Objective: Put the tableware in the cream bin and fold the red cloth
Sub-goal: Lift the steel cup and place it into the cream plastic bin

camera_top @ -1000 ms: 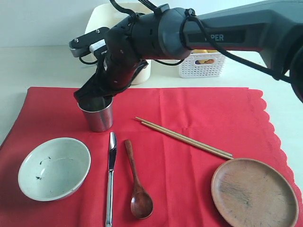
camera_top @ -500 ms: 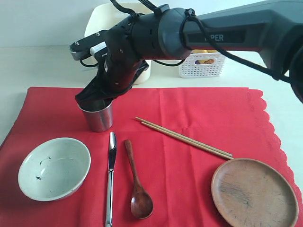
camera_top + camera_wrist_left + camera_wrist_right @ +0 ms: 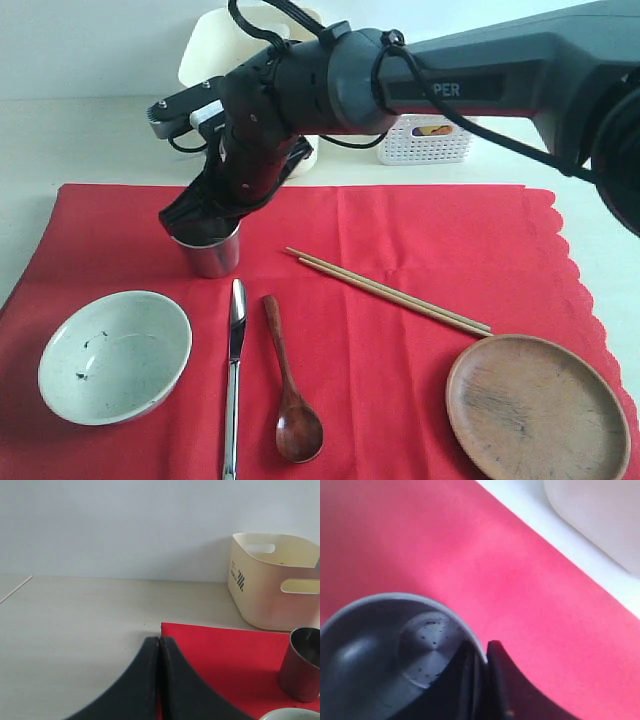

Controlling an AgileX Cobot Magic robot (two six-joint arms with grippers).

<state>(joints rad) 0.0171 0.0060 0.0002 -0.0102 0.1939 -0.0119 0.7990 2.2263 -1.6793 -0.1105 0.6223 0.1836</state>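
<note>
The steel cup (image 3: 212, 258) stands upright on the red cloth (image 3: 420, 240), left of centre. My right gripper (image 3: 205, 226) is shut on the cup's rim (image 3: 385, 650), one finger inside and one outside (image 3: 482, 647). On the cloth also lie the speckled bowl (image 3: 115, 355), silver knife (image 3: 234, 370), dark wooden spoon (image 3: 288, 385), chopsticks (image 3: 390, 292) and brown wooden plate (image 3: 538, 408). The cream bin (image 3: 208, 50) stands behind the arm, partly hidden. My left gripper (image 3: 159, 641) is shut and empty, well above the table by the cloth's corner.
A white lattice basket (image 3: 425, 138) stands at the back, right of the cream bin (image 3: 272, 585). The right arm spans the upper part of the exterior view. Bare pale tabletop (image 3: 75, 620) lies left of the cloth.
The right gripper has sunk lower over the cup and its jaws have closed on the rim. The cup has stayed in place.
</note>
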